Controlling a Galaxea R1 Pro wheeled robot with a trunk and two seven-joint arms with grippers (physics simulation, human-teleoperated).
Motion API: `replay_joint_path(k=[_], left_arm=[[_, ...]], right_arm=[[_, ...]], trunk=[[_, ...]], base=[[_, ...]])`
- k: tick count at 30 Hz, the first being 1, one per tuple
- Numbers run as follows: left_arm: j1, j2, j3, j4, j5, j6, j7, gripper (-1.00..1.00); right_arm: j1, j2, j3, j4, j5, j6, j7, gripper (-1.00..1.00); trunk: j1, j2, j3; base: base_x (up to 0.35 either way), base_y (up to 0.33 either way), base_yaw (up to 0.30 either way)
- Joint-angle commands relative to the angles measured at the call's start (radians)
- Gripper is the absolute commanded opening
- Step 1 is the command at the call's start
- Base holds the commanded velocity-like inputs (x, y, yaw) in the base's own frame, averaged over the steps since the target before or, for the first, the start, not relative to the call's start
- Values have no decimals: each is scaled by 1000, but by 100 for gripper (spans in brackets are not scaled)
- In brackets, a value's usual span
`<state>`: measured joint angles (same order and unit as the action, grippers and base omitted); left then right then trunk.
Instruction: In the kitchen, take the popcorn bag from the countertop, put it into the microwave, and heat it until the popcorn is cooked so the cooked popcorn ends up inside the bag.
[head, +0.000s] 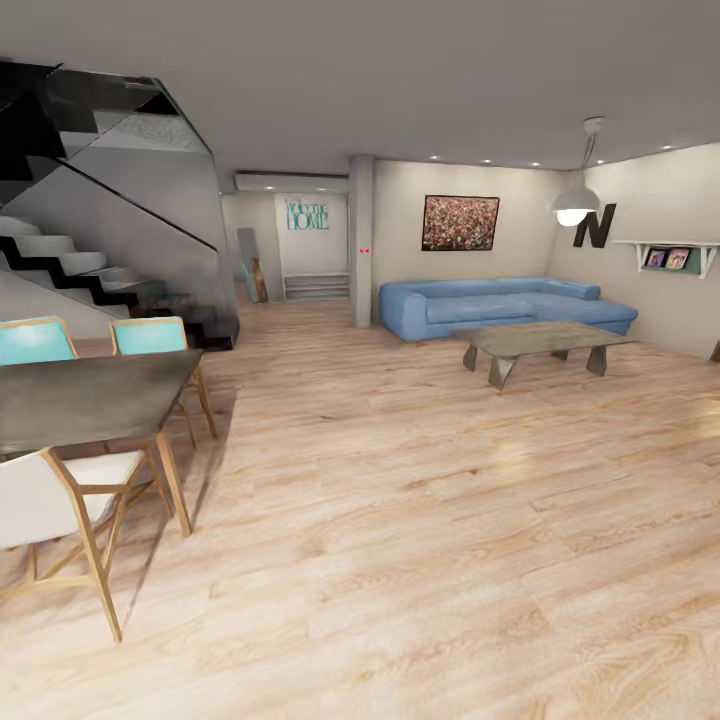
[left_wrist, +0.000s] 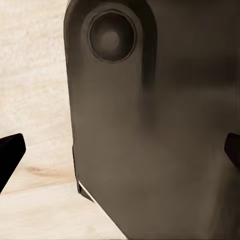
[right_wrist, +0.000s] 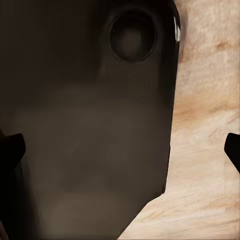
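I am in a living room with a pale wooden floor. The popcorn bag, the microwave, the countertop and the kitchen are out of view. In the left wrist view my left gripper is open, its dark fingertips far apart, over a dark grey part of my own body and the floor. In the right wrist view my right gripper is open in the same way, above a dark grey body panel and the floor. Nothing is held.
A dark dining table with turquoise chairs and a white chair stands at the left. Behind it rises a staircase. A blue sofa and a low coffee table are far right, beside a pillar. Wide floor lies between.
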<state>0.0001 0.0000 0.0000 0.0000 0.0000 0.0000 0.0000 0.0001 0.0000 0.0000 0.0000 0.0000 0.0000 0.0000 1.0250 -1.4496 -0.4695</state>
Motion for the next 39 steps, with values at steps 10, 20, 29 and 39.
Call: replay_joint_path(k=[10, 20, 29, 39], left_arm=[[-1, -9, 13, -32, 29, -4, -3, 100], [-1, -9, 14, -66, 34, -3, -2, 100], [0, -10, 13, -69, 35, -4, -2, 100], [-1, 6, 3, -69, 24, -6, -2, 100]], right_arm=[[0, -5, 8, -2, 6, -22, -2, 100], [0, -5, 3, -2, -2, -38, -2, 100], [0, -3, -4, -2, -2, -39, -3, 100], [0, -2, -5, -2, 1, -41, -3, 100]], trunk=[[0, 0, 0], [0, 0, 0], [0, 0, 0], [0, 0, 0]], base=[[0, 0, 0], [0, 0, 189], [0, 0, 272], [0, 0, 273]])
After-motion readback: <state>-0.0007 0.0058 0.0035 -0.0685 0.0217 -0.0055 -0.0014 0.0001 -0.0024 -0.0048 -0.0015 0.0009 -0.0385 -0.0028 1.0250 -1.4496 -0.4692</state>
